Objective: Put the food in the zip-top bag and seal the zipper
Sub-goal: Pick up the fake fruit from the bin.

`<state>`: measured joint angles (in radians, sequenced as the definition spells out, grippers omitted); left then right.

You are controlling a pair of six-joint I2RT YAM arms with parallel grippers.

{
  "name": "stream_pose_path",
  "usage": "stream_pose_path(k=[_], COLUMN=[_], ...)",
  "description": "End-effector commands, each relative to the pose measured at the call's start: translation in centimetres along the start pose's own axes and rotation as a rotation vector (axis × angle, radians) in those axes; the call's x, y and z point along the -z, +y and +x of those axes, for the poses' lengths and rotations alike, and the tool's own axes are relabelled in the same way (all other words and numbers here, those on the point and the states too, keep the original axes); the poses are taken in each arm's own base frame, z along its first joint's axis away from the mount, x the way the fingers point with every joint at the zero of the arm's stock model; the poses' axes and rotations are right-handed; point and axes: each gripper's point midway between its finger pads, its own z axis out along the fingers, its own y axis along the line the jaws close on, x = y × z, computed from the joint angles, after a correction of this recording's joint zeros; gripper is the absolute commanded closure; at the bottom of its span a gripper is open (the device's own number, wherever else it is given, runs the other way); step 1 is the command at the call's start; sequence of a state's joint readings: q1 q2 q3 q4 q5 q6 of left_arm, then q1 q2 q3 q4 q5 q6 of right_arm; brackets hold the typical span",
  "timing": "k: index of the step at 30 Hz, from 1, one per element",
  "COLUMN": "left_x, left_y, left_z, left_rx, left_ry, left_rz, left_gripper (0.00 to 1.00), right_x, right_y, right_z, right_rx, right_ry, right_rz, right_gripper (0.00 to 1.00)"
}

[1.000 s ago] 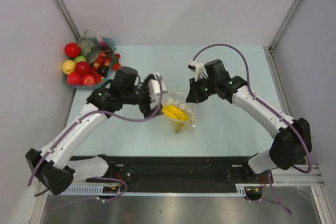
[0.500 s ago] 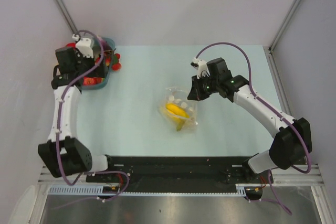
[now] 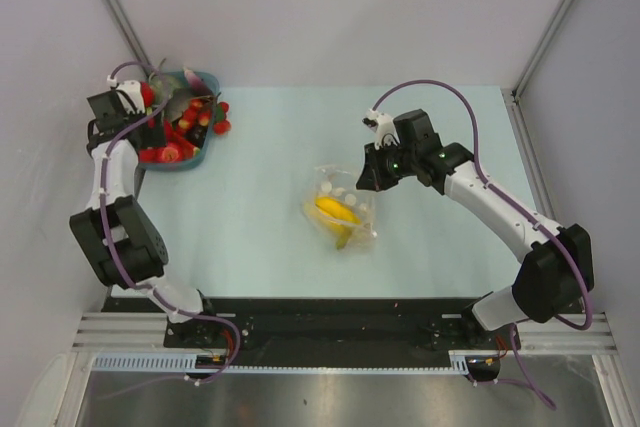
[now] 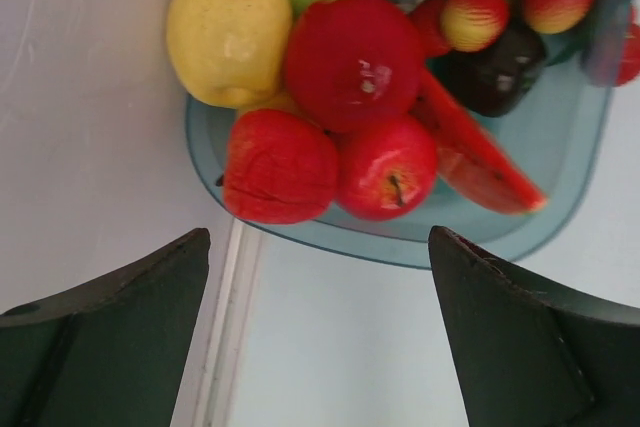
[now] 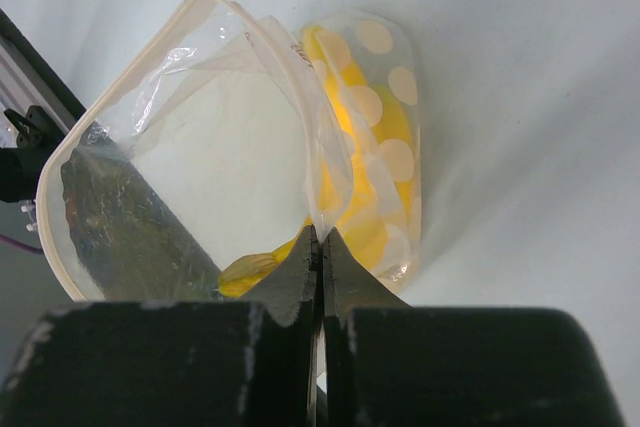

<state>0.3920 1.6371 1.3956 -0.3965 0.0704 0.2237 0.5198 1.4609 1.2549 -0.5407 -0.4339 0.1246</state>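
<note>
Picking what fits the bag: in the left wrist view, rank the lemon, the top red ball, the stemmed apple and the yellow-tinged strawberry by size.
1. lemon and red ball: too alike to split.
2. stemmed apple.
3. yellow-tinged strawberry, clearly smallest.

Basket (image 4: 560, 197): heaped with food (image 4: 360, 57), beside the left wall (image 4: 80, 147); access from above or the table (image 3: 270, 147) side. Table: open run between basket and zip-top bag (image 3: 345, 209). Bag mouth: gaping, one lip pinched by right gripper (image 5: 320, 242).

Glossy plastic food (image 4: 360, 57) — clear crinkly zip-top bag (image 5: 250, 147) — translucent blue basket (image 4: 540, 177).
</note>
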Motion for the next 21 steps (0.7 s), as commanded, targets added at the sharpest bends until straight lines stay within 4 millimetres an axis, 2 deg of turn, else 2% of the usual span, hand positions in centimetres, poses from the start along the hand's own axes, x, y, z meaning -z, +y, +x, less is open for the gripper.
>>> stream_pose_path(k=[1, 2, 8, 11, 12, 21], left_x=[-1.0, -2.0, -4.0, -5.0, -5.8, -7.8], left_y=[3.8, 4.0, 4.4, 4.0, 3.9, 4.5], left_z=[-3.7, -3.0, -2.4, -1.4, -0.5, 1.1], left_rx=[-0.108, -0.115, -0.156, -0.167, -0.173, -0.154], left_ry=[-0.093, -0.068, -0.045, -0.011, 0.018, 0.068], left_rz=[-0.101, -0.094, -0.083, -0.056, -0.046, -0.063], left_gripper=[0.06, 0.07, 0.09, 0.08, 0.07, 0.11], right_x=[0.5, 0.4, 0.1, 0.0, -0.1, -0.5], right_y=[1.0, 1.0, 1.2, 1.0, 0.9, 0.7], right_z=[-2.7, -2.7, -2.7, -2.6, -2.6, -3.1], right_rx=[0.031, 0.028, 0.01, 0.011, 0.007, -0.01], right_ry=[-0.077, -0.076, -0.066, -0.064, -0.061, -0.064], right_rz=[-0.036, -0.04, -0.065, -0.065, -0.064, -0.073], right_gripper=[1.0, 1.0, 1.0, 1.0, 1.0, 1.0])
